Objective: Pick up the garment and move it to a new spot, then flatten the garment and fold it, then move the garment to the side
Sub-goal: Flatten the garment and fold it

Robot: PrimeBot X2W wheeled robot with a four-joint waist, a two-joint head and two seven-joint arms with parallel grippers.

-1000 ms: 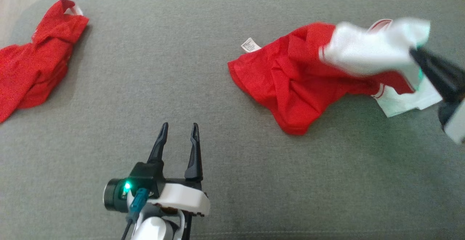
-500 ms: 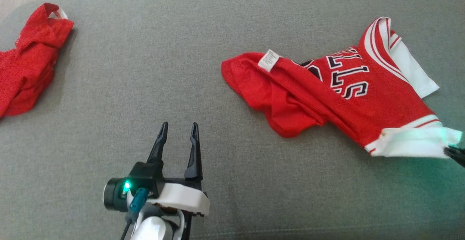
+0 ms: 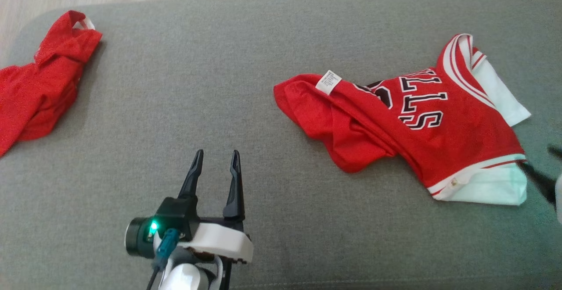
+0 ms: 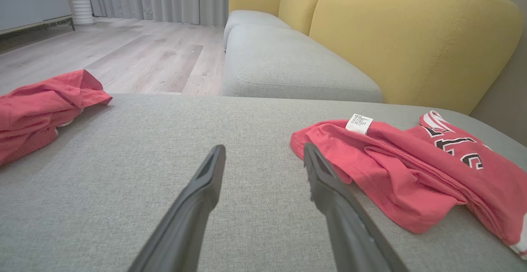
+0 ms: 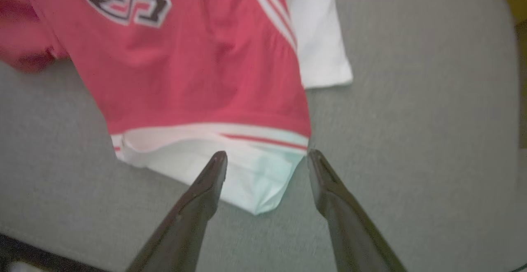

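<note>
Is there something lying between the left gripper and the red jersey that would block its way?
Nothing visible does. Between the left gripper and the near, crumpled end of the jersey there is just grey cushion. The other red garment lies far off on the opposite side, at the cushion's left edge.

Red-and-white garment (image 3: 461, 141) lies rumpled, lettering up.

Grey cushion (image 3: 197, 84) carries a red jersey (image 3: 461, 141) (crumpled) and another red cloth (image 3: 39, 92).
</note>
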